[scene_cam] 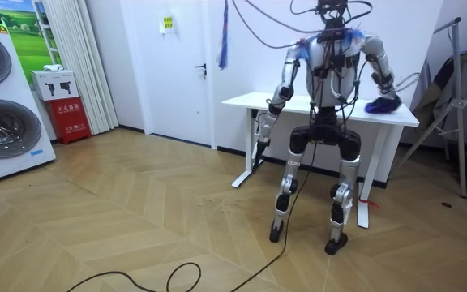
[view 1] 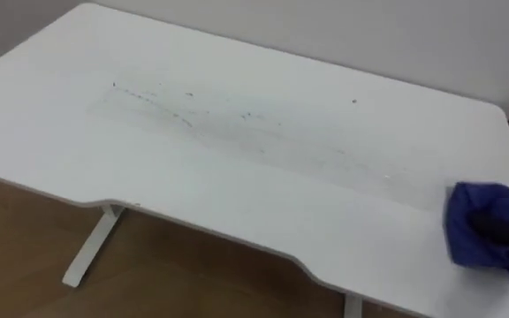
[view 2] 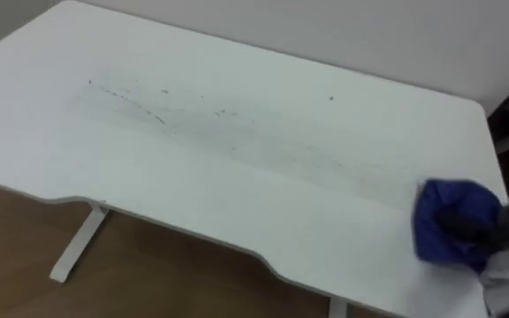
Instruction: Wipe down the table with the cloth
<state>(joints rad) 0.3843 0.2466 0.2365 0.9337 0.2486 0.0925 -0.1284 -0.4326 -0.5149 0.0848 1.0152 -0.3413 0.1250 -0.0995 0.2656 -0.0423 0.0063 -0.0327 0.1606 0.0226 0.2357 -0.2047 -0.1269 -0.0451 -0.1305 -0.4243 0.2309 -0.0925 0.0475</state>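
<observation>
Right hand (view 1: 495, 228) has its dark fingers curled into a bunched blue cloth (view 1: 471, 216), gripping it at the right end of the white rectangular table (view 1: 237, 203), near the front edge. The left hand (scene_cam: 263, 123) hangs by the table's left end.

The cloth looks light, soft and limp, so it is best gripped at its middle and pressed flat. Wadded up, it points nowhere, though it is slightly longer from front to back. Small dark specks (view 1: 157, 95) lie towards the back left corner.
</observation>
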